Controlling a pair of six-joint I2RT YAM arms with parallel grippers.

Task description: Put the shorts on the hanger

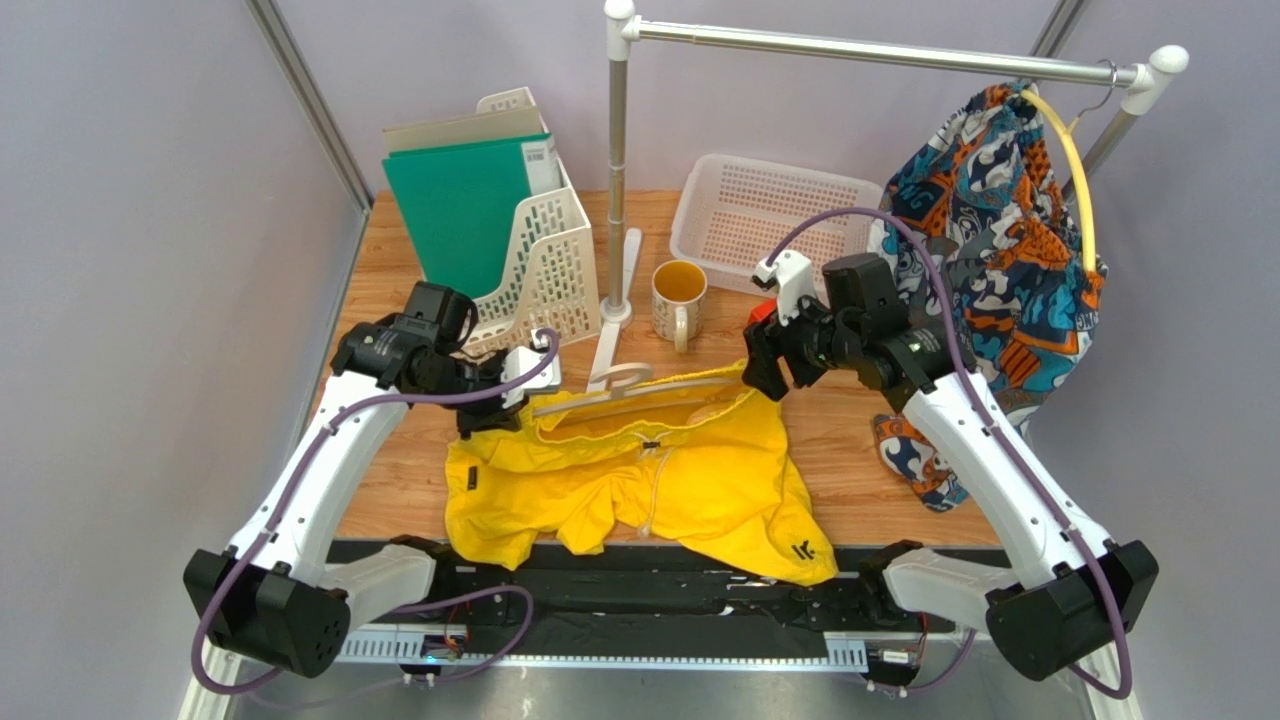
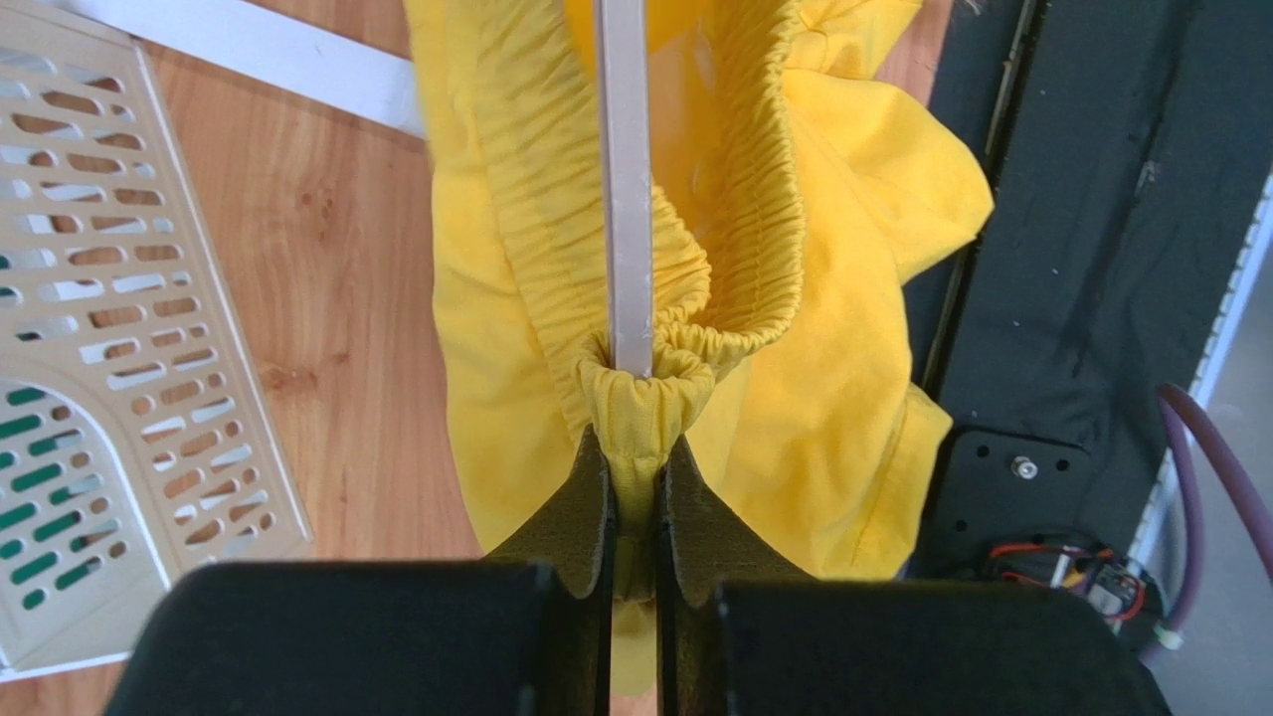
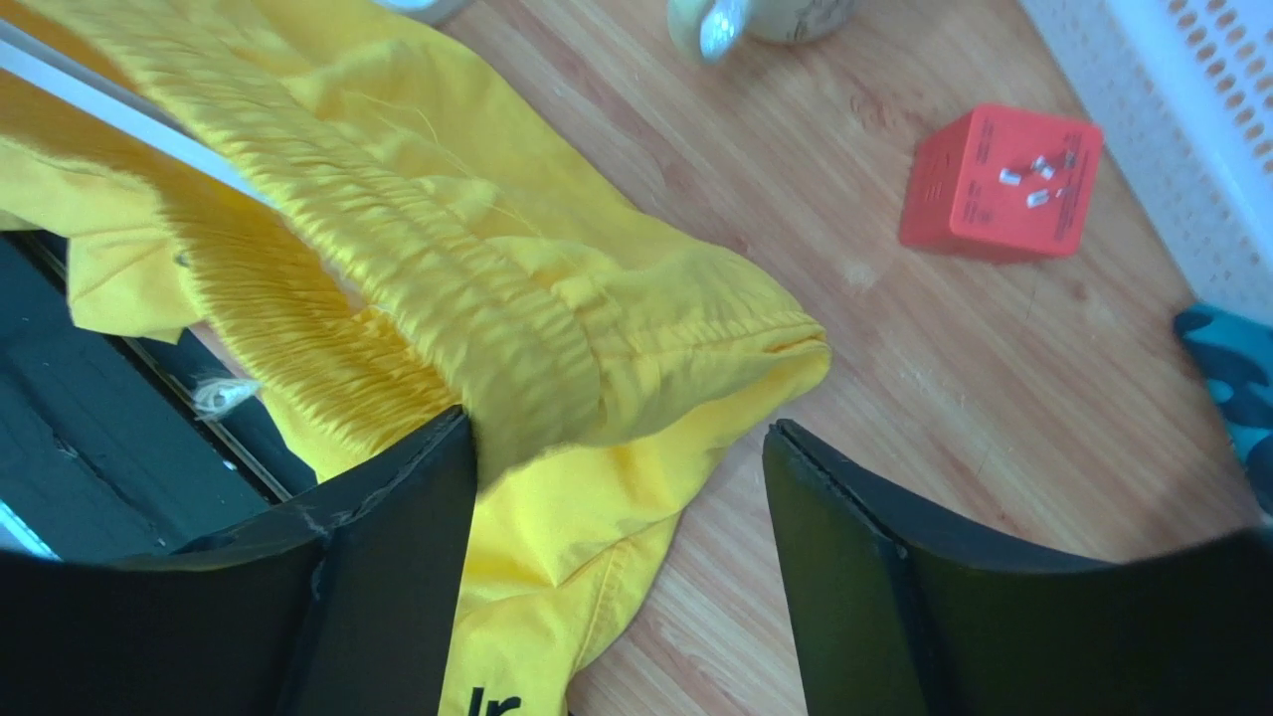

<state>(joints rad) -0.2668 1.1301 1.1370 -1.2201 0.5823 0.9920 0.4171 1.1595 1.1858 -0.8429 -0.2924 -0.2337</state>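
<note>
Each arm is built of smooth white tube-shaped links (image 1: 323, 458), joined by boxy black motor housings (image 1: 271, 612). A thick purple cable (image 1: 451, 401) runs along each arm. The left gripper (image 2: 635, 448) and the right gripper (image 3: 620, 448) have matte black wedge-shaped fingers (image 3: 852, 552). The black base plate (image 2: 979, 507) has one silver screw (image 2: 1024, 467) and thin red wires (image 2: 1034, 549) beside it.

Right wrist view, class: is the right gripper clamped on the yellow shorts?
No: the right gripper stands wide open, with the shorts lying loose below it.
</note>
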